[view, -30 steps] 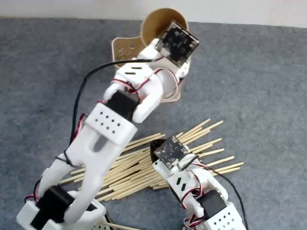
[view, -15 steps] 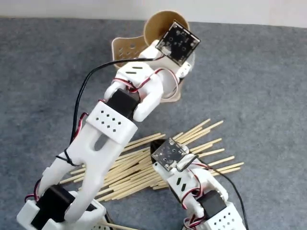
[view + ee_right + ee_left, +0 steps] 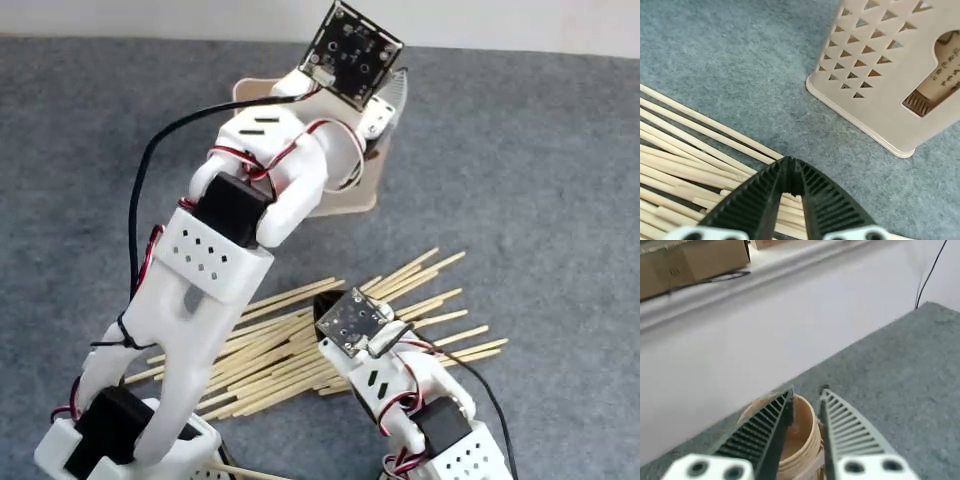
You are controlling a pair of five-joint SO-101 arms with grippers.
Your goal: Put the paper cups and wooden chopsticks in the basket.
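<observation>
High view over the grey felt table: the left arm stretches across to the tan basket at the far edge. The wooden chopsticks lie in a loose heap on the felt in front of it, outside the basket. The left gripper hangs above a paper cup, its fingers a narrow gap apart with nothing between them. The right gripper sits low over the edge of the chopstick heap, fingertips pressed together and empty. A cup shows through the basket's handle slot, standing inside and bearing a vertical line of dark print.
</observation>
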